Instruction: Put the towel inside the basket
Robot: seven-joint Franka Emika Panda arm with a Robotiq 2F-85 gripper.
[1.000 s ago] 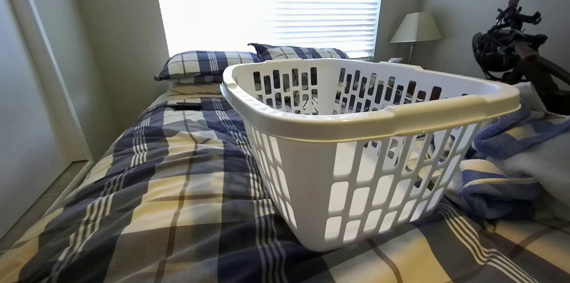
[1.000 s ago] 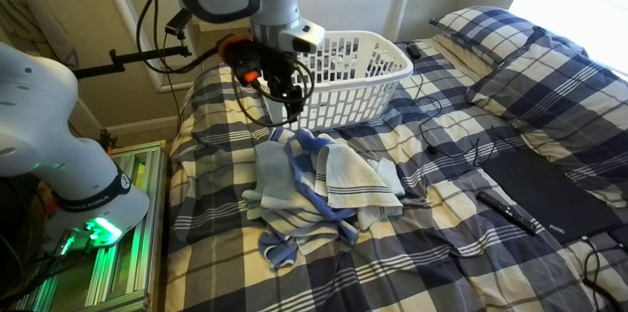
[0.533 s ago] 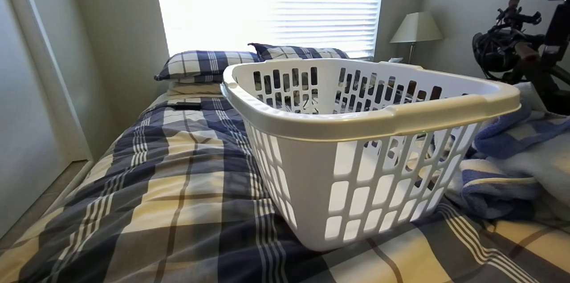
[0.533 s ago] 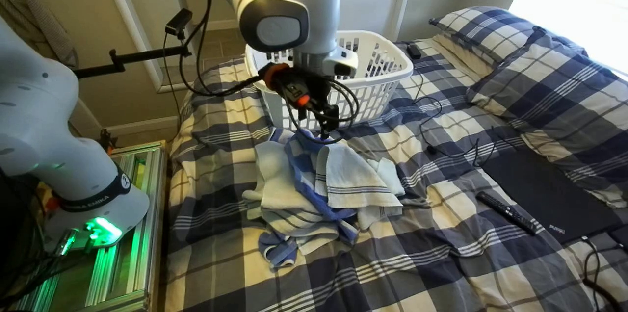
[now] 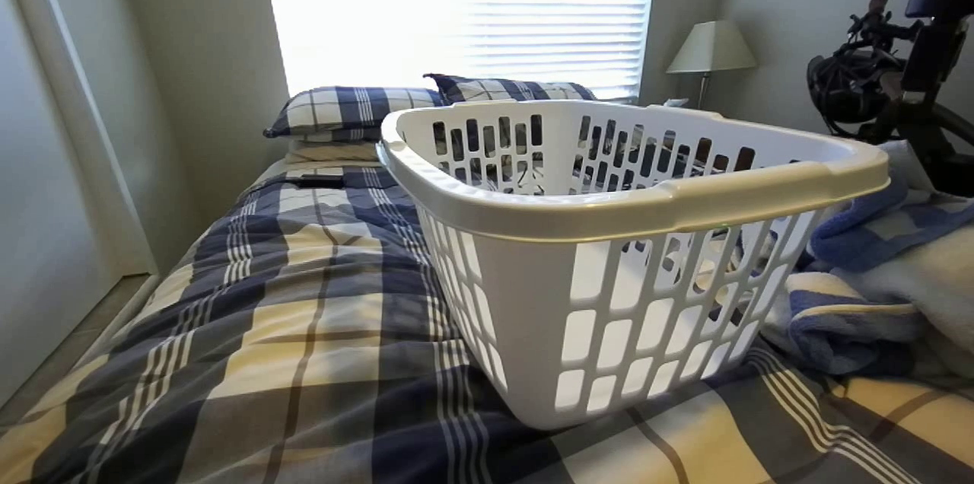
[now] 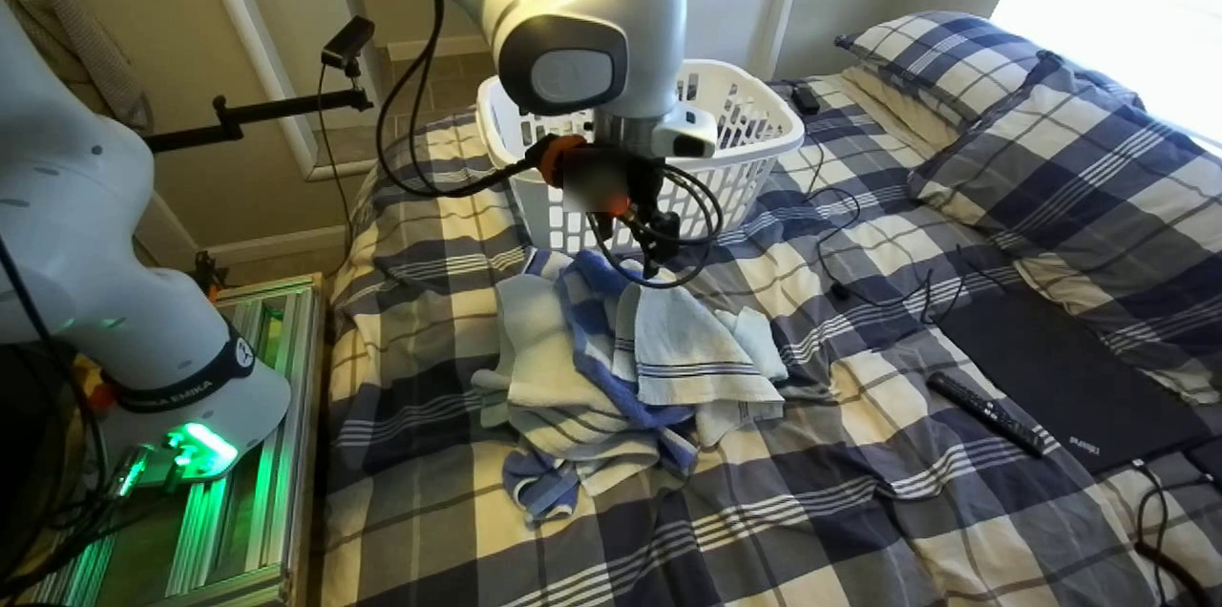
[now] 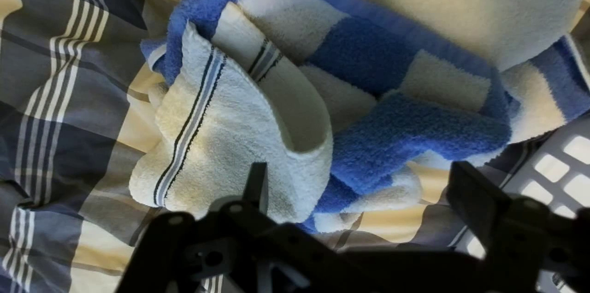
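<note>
A limp off-white towel [image 6: 692,345] with a dark striped band lies folded on a pile of towels on the bed. It also shows in the wrist view [image 7: 230,131]. A small plain white cloth [image 6: 756,340] lies at its right side. Blue-and-white towels [image 7: 368,53] lie under and beside it. My gripper [image 6: 659,254] hangs above the pile's basket-side edge. In the wrist view my gripper [image 7: 358,168] is open and empty, its left finger [image 7: 256,184] in front of the off-white towel. The white slotted basket [image 5: 609,218] stands beside the pile, also in an exterior view [image 6: 745,173].
The basket's wall [image 7: 558,191] shows close to the right finger in the wrist view. A black laptop [image 6: 1060,368], a remote [image 6: 988,413], cables [image 6: 854,230] and pillows [image 6: 1069,177] lie on the plaid bed. A camera [image 6: 348,44] sits on a bracket behind the arm.
The arm has swung from beside the basket toward the towel pile and lowered, and the gripper has come into the right edge of an exterior view. Towels and basket have not moved.
</note>
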